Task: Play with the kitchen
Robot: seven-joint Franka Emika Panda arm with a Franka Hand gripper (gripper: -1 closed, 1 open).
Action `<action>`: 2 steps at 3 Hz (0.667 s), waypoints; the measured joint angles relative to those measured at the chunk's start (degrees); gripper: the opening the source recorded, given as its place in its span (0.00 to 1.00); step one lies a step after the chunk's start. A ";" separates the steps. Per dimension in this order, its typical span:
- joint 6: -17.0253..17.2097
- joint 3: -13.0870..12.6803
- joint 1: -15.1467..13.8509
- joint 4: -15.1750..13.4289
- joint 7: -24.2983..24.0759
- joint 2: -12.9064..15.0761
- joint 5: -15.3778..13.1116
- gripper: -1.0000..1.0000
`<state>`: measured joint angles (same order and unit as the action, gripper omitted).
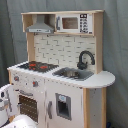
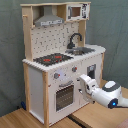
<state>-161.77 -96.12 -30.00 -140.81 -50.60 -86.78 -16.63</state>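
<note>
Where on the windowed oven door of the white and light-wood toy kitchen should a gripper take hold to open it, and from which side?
Probably the horizontal bar handle across the top of the windowed oven door, approached from the front. It stands proud of the flat panel, so fingers could close above and below it; the door itself offers no other grip.

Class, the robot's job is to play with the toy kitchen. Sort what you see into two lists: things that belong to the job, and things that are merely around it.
Belongs to the job:
- the kitchen, with its stovetop, faucet, sink and oven door
- the robot arm, reaching towards the oven door

Just around:
- the grey curtain behind
- the wooden table underneath
</note>
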 joint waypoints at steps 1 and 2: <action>-0.60 -0.63 -1.48 0.00 -5.95 -0.20 -2.58 1.00; -1.90 -0.89 -3.35 0.05 -11.53 -0.55 -5.23 1.00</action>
<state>-163.67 -97.01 -33.35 -140.77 -62.13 -87.33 -21.86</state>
